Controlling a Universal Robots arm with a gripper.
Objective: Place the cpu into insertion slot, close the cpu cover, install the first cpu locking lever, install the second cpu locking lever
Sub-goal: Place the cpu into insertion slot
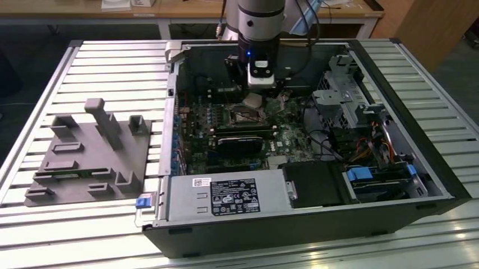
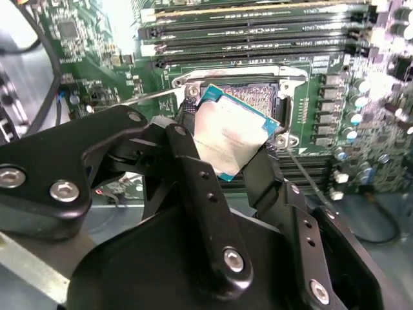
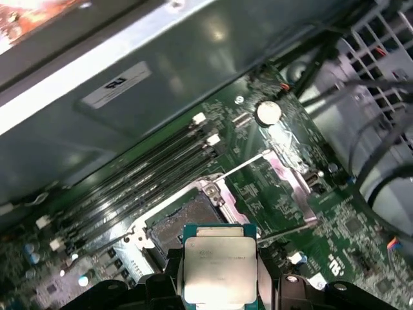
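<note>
**cpu [image 3: 218, 268] in grip above insertion slot [image 3: 184, 223], not seated**

Bench [image 1: 112, 61] carries the open PC case [image 1: 299, 235]; arm [image 1: 261, 22] reaches down into it over the mobo [image 1: 196, 147].
Slot looks bare in both wrist views, dark centre exposed.
Silver plate beside it in the first wrist view is prob the cpu cover [image 3: 287, 173], swung clear; can't confirm.
Fingers [image 2: 193, 174] are closed on the cpu, one on each side at its edges.
Chip hangs clear of the slot, not touching the rim; in the second wrist view it sits tilted and rotated w.r.t. the socket frame.

Judgement: step = placement; cover and levers not done.

To do it well, IMO:
- level the chip first
- square its edges to the rim
- match corner mark/notches (too small to read here)
- come down straight; no lateral slide over the contacts; min force
- let go only once it lies flat in the recess
- mind the thin lever wire [image 3: 245, 165] close by the slot
</note>
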